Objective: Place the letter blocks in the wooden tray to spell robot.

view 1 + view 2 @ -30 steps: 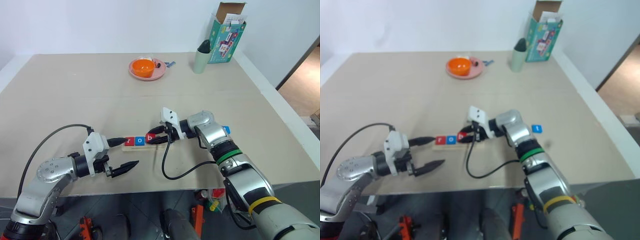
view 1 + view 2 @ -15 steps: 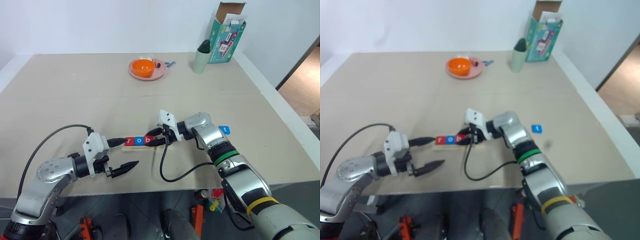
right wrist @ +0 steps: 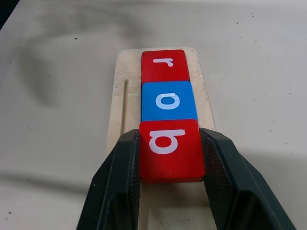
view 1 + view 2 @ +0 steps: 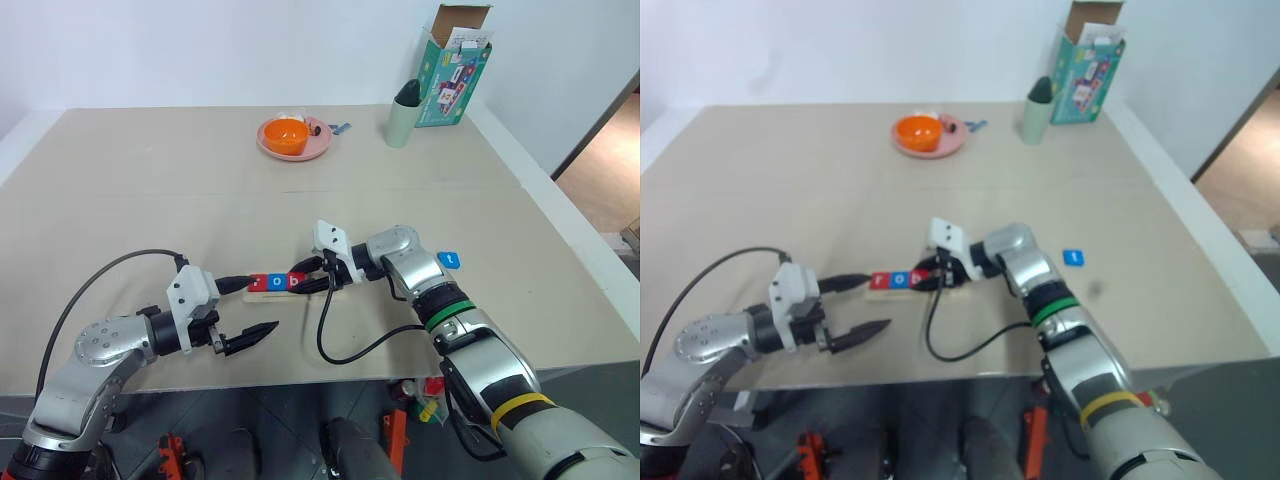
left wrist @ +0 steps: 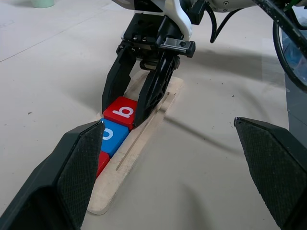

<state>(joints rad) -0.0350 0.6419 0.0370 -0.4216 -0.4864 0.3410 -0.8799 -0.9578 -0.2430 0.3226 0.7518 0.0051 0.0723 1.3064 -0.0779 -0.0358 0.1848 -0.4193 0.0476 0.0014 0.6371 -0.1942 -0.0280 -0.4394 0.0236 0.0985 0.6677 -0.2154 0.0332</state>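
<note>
The wooden tray [image 3: 125,96] lies near the table's front, left of centre. In its groove sit three letter blocks in a row: red r [image 3: 164,64], blue o [image 3: 168,100] and red b [image 3: 169,146], each touching its neighbour. My right gripper [image 4: 302,283] reaches in from the right, and its fingers [image 3: 122,177] press both sides of the b block. A blue t block [image 4: 449,260] lies on the table to the right of my right forearm. My left gripper [image 4: 262,304] hovers wide open at the tray's left end, holding nothing.
A pink plate [image 4: 318,146] holding an orange bowl [image 4: 287,135] stands at the far middle. A pale green cup [image 4: 403,118] and an open teal box [image 4: 455,70] stand at the far right. A black cable [image 4: 350,352] loops under my right wrist.
My right gripper has edged left along the tray with the b block, bringing it against the o. The left arm has stayed still.
</note>
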